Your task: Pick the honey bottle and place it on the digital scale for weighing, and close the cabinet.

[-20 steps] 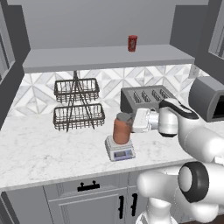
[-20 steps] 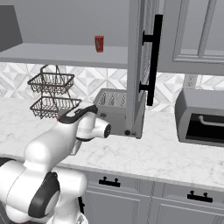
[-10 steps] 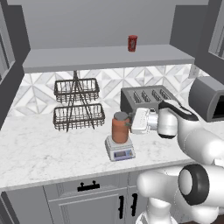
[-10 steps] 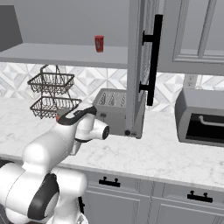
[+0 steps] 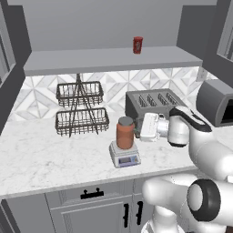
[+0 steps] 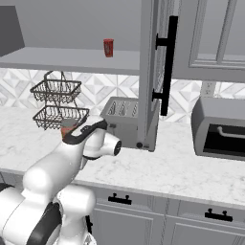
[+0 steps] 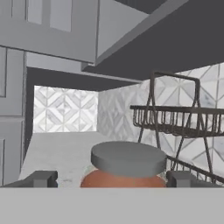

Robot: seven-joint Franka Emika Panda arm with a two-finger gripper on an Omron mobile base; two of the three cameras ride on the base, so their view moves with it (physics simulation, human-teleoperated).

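Observation:
The honey bottle [image 5: 125, 133], orange-brown with a grey lid, stands upright on the small grey digital scale [image 5: 124, 157] near the counter's front. My gripper [image 5: 138, 129] is just right of the bottle at its height, open. In the hand view the fingertips [image 7: 41, 178] sit wide apart either side of the bottle [image 7: 128, 158], not pressing it. From the right base the bottle [image 6: 68, 127] peeks out behind my arm. The cabinet door [image 6: 152, 72] with its black bar handle stands open, edge-on, over the counter.
A four-slot toaster [image 5: 152, 102] sits behind my hand. A two-tier wire basket rack [image 5: 81, 109] stands left of the bottle. A red can [image 5: 137, 44] is on the open cabinet shelf [image 5: 91, 61]. A grey toaster oven [image 6: 220, 129] occupies the counter's right end.
My hand has drawn back slightly to the right, away from the bottle, which stays standing on the scale. The cabinet door has not moved.

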